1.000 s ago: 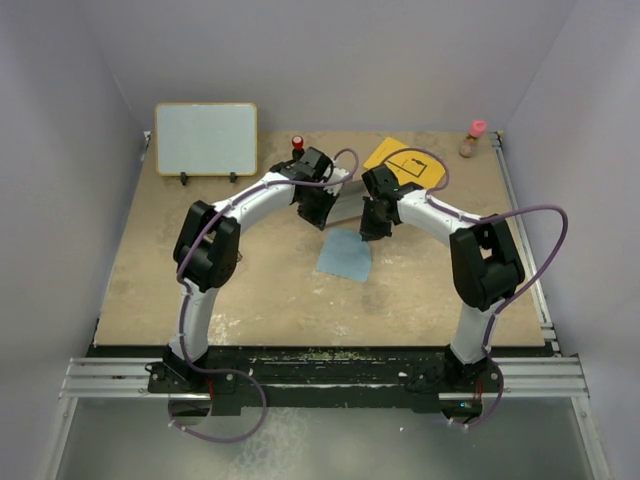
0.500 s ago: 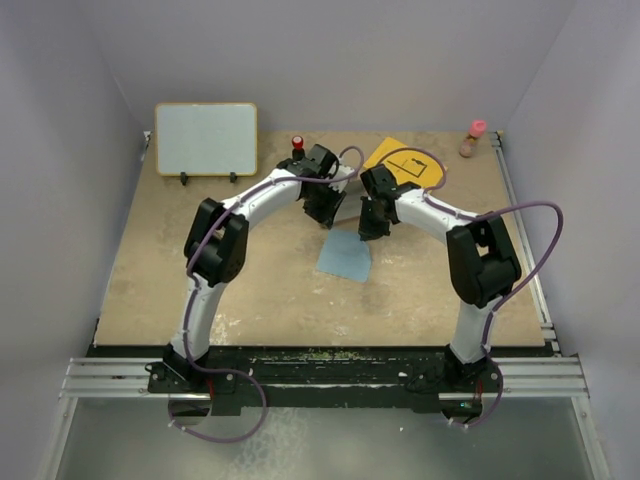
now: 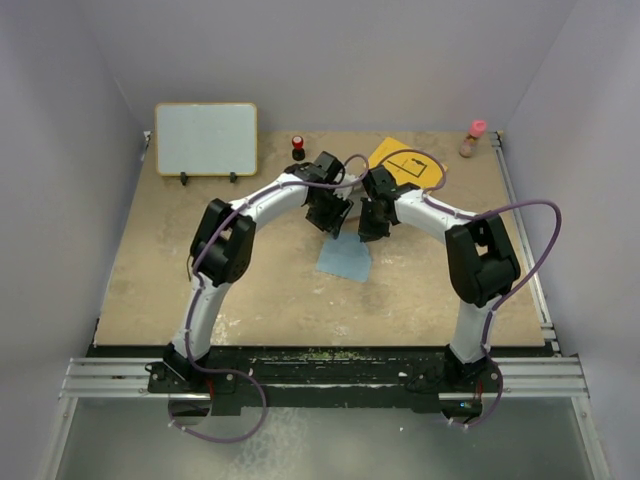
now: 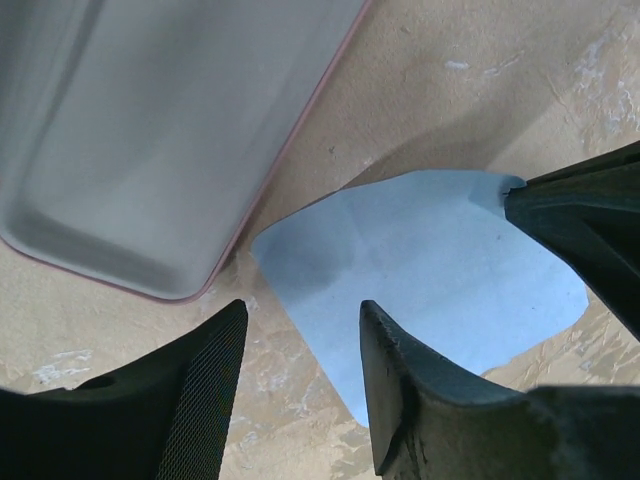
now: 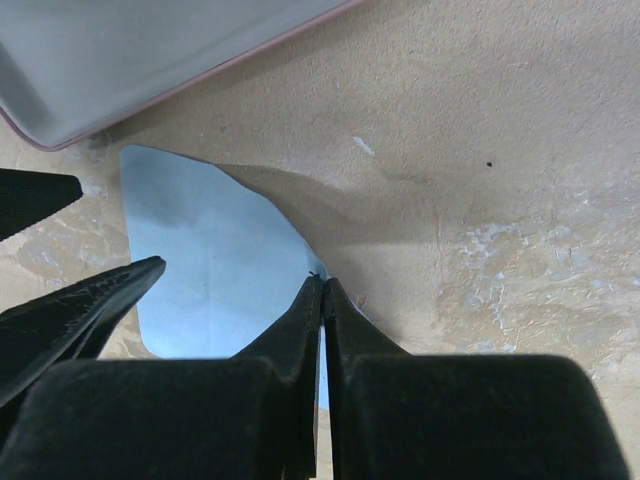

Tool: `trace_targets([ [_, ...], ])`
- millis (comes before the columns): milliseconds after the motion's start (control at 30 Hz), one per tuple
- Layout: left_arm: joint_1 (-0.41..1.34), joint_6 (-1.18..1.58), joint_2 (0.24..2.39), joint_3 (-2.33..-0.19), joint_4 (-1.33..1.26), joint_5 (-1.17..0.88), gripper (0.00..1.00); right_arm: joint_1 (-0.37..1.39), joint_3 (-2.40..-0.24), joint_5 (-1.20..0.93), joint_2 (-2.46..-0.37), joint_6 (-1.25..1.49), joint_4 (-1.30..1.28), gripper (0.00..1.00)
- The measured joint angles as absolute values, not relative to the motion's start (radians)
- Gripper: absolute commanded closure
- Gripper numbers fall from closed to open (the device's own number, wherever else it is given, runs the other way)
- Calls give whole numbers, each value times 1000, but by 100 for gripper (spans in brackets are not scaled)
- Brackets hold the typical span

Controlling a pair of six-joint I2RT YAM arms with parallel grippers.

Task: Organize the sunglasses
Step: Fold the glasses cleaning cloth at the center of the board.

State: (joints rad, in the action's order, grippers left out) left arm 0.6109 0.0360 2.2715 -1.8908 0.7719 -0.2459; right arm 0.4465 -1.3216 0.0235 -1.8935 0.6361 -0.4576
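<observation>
The sunglasses are partly in view beside my left arm. A light blue cloth (image 3: 343, 258) (image 4: 430, 260) (image 5: 215, 260) lies partly raised off the table, below a grey case with a pinkish rim (image 4: 150, 130) (image 5: 150, 50). My right gripper (image 3: 368, 228) (image 5: 322, 280) is shut on the cloth's right edge, and its dark fingers (image 4: 580, 230) show at the cloth's corner in the left wrist view. My left gripper (image 3: 335, 222) (image 4: 302, 308) hangs open over the cloth's back-left corner, with nothing between its fingers.
A framed whiteboard (image 3: 206, 139) stands at the back left. A small red-topped object (image 3: 298, 147) is behind the left wrist. A yellow sheet (image 3: 408, 162) lies at the back, and a pink-capped bottle (image 3: 474, 138) stands in the back right corner.
My left gripper has opened and shifted right, toward the cloth and the right gripper. The red-topped object behind it is still in view. The right gripper stayed shut and barely moved.
</observation>
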Motion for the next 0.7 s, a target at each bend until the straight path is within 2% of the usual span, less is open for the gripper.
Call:
trace_targets([
  [700,645,94,2343,-1960,759,-176,50,429,-1312,9,-1894,637,-450,100],
])
